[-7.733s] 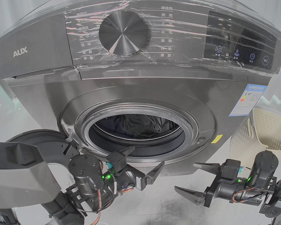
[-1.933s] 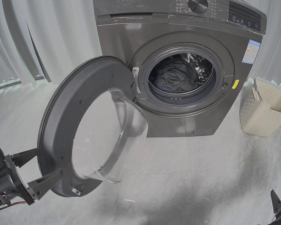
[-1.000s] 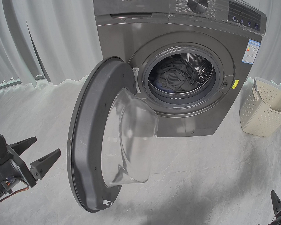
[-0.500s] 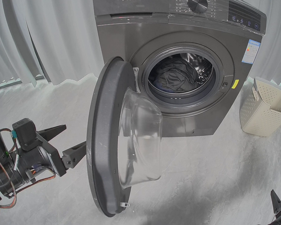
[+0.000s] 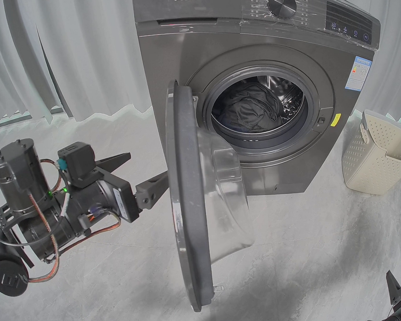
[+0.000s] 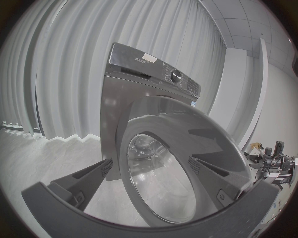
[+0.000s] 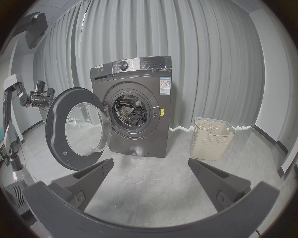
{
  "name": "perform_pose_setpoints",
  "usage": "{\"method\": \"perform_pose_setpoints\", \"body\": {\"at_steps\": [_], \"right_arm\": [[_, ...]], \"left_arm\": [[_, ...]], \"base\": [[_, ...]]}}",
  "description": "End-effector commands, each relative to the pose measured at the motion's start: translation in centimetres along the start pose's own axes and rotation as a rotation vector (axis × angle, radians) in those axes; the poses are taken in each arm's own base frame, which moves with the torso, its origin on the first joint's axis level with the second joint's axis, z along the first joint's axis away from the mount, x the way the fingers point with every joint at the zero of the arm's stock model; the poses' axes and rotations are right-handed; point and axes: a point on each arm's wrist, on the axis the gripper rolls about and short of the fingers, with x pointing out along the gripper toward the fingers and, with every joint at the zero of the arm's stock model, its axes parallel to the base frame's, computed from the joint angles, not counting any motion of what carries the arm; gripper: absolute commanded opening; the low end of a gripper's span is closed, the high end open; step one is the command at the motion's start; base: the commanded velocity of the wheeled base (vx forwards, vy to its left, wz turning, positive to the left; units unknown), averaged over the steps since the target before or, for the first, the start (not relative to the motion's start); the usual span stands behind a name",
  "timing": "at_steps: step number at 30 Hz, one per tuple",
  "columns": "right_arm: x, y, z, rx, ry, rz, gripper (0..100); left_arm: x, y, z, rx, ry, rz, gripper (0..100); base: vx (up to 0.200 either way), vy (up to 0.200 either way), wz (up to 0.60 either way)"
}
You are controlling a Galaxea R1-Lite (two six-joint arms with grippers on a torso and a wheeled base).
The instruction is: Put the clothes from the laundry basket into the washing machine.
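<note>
Gaping wide at centre-left, the left pincer (image 5: 147, 167) is touching the door (image 5: 187, 199) on its outer face. Dark clothes (image 5: 250, 106) are lying in the washing machine (image 5: 168, 53), upper centre; the right pincer (image 7: 149, 162) is spread wide.

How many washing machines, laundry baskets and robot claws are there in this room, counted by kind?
Washing machine: 1
Laundry basket: 1
Grippers: 2 (left gripper, right gripper)
Total: 4
</note>
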Motion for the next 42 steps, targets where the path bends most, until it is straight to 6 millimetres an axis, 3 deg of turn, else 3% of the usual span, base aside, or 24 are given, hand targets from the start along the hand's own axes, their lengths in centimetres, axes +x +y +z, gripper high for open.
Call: {"method": "perform_pose_setpoints", "body": {"at_steps": [1, 6, 34, 36, 42], "right_arm": [[0.0, 0.0, -0.5, 0.0, 0.001, 0.001, 100], [0.0, 0.0, -0.5, 0.0, 0.001, 0.001, 100], [0.0, 0.0, -0.5, 0.0, 0.001, 0.001, 100], [0.0, 0.0, -0.5, 0.0, 0.001, 0.001, 100], [0.0, 0.0, -0.5, 0.0, 0.001, 0.001, 100]], "left_arm": [[2.7, -0.8, -0.8, 0.0, 0.034, -0.019, 100], [4.5, -1.6, -0.3, -0.001, 0.007, -0.043, 100], [15.4, -1.8, 0.6, -0.08, -0.155, -0.051, 100], [16.9, -1.5, 0.2, -0.107, -0.196, -0.019, 100], [18.5, -0.7, 0.3, -0.124, -0.262, 0.044, 100]], "base": [[0.0, 0.0, 0.0], [0.0, 0.0, 0.0], [0.0, 0.0, 0.0], [0.0, 0.0, 0.0], [0.0, 0.0, 0.0]]}}
